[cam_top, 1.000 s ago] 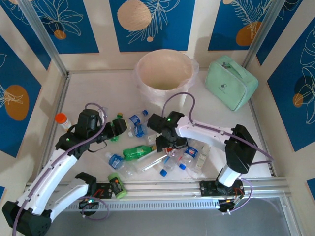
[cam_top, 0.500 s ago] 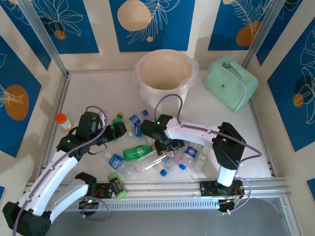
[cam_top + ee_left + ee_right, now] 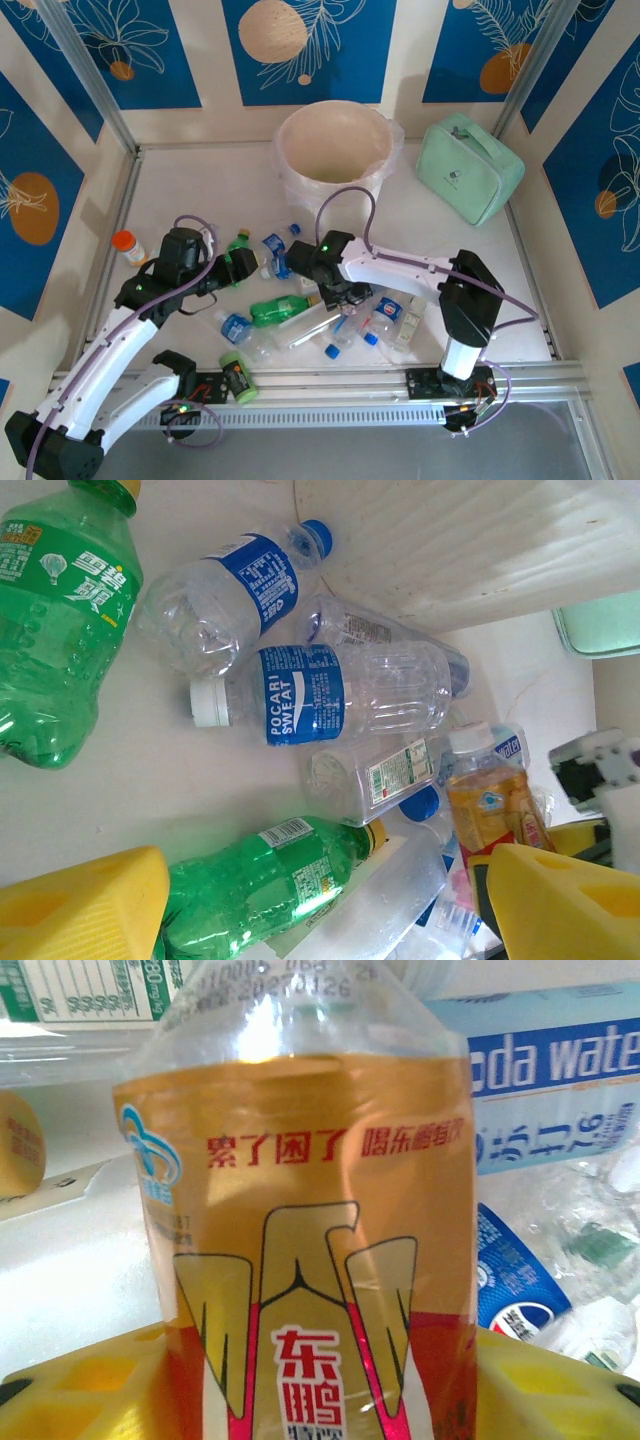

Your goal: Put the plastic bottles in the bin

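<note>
The round cream bin (image 3: 333, 150), lined with a thin white bag, stands at the far side of the table (image 3: 200, 190), with a mint-green zippered case (image 3: 468, 167) to its right. Nothing can be seen inside the bin from above. The heap of plastic bottles (image 3: 300, 315) lies on the near half of the table, between the two arms. Among them are a green bottle (image 3: 270, 880) and a clear Pocari Sweat bottle (image 3: 330, 692), both on their sides. The left gripper (image 3: 320, 890) hangs over the heap's left edge, its yellow fingers spread wide and holding nothing. The right gripper (image 3: 345, 298) is down in the middle of the heap. Its yellow fingers (image 3: 90, 1390) sit close on either side of a gold-labelled bottle (image 3: 310, 1230). I cannot tell whether they already press on it. The bottle's long axis runs straight away from the wrist and crosses the line between the fingers, so the jaws span its body. From this gripper the bin lies straight ahead toward the far edge. The right arm looks better placed to carry the bottle there. A small orange-capped jar (image 3: 124, 243) stands apart at the left.
</note>
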You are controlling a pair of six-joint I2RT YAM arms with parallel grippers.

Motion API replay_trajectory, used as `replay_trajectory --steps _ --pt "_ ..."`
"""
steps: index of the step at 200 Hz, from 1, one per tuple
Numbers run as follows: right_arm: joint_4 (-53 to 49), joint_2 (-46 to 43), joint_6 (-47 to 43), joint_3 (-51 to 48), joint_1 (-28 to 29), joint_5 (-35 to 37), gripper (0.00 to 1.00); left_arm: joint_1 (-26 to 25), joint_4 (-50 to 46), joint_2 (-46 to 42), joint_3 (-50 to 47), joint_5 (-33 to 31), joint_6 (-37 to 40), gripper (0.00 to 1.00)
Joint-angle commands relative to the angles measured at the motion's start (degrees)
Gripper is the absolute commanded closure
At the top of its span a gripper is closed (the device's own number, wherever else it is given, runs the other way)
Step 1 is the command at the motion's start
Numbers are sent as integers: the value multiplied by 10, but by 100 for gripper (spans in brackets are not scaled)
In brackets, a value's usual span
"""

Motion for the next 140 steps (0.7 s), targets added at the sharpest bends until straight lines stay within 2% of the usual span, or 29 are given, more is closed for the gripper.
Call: replay_trajectory --steps 1,51,75,97,140 --pt "-14 -48 11 29 12 14 44 -5 -10 -7 1 -1 11 17" --pt "23 -133 -9 69 18 16 47 -5 4 -5 5 8 6 17" --pt "75 -187 -39 92 4 -19 47 -6 7 -1 9 10 8 17" --pt "124 -227 -63 116 -44 -79 48 -5 11 7 15 13 11 17" --pt "196 -246 -83 180 -186 -224 49 -5 8 18 31 18 19 18"
